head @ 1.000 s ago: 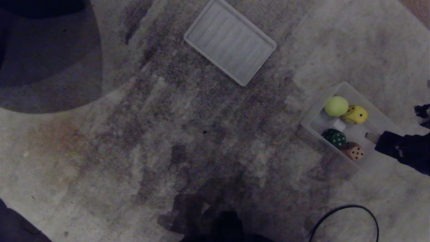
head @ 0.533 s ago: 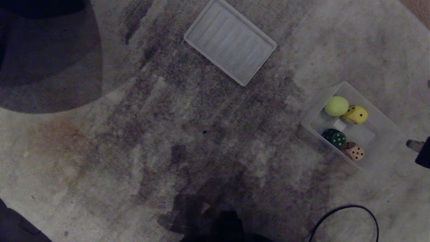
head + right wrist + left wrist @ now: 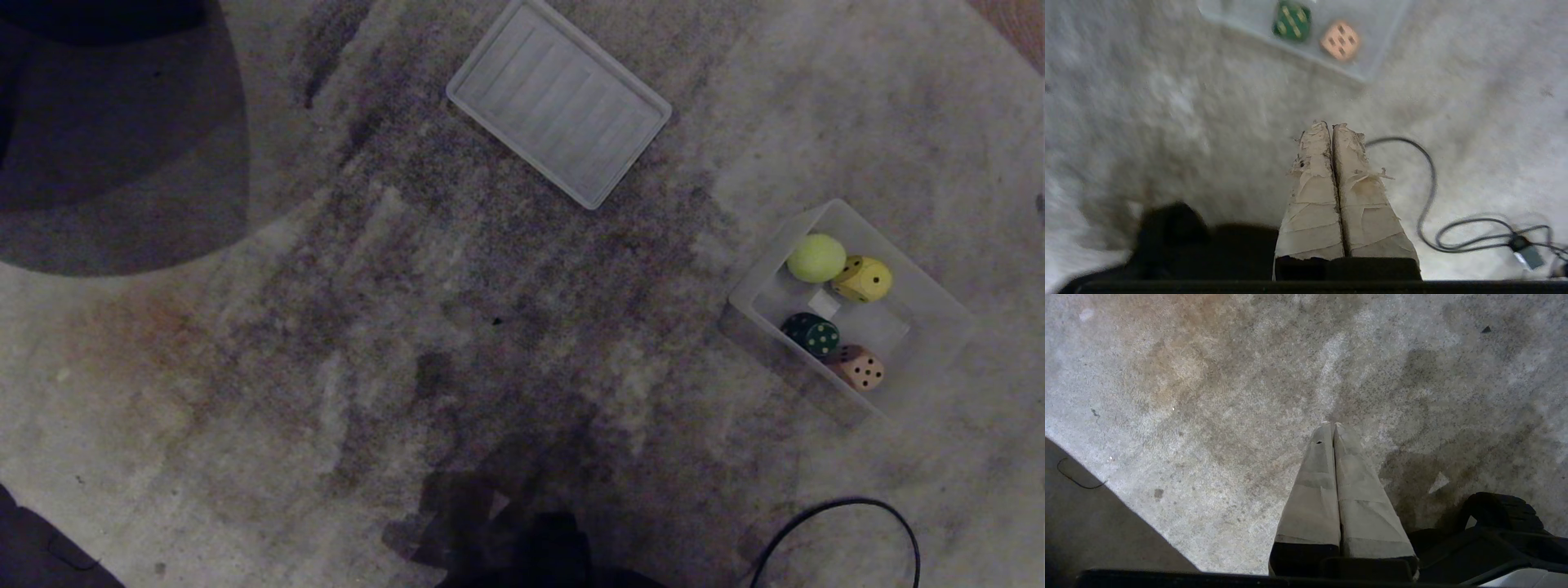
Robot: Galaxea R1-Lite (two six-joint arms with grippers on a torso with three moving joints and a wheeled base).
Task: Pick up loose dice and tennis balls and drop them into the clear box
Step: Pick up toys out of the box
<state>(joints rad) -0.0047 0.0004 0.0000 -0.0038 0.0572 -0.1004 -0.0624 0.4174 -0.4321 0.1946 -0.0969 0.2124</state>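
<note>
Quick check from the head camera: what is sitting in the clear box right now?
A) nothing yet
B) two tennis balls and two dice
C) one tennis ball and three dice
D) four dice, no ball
C: inside the clear box lie one tennis ball plus the yellow die, the dark green die and the tan die.

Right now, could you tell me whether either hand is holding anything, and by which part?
Nothing is held. The right hand is shut and empty above the carpet, short of the clear box; the left hand is shut and empty too.
</note>
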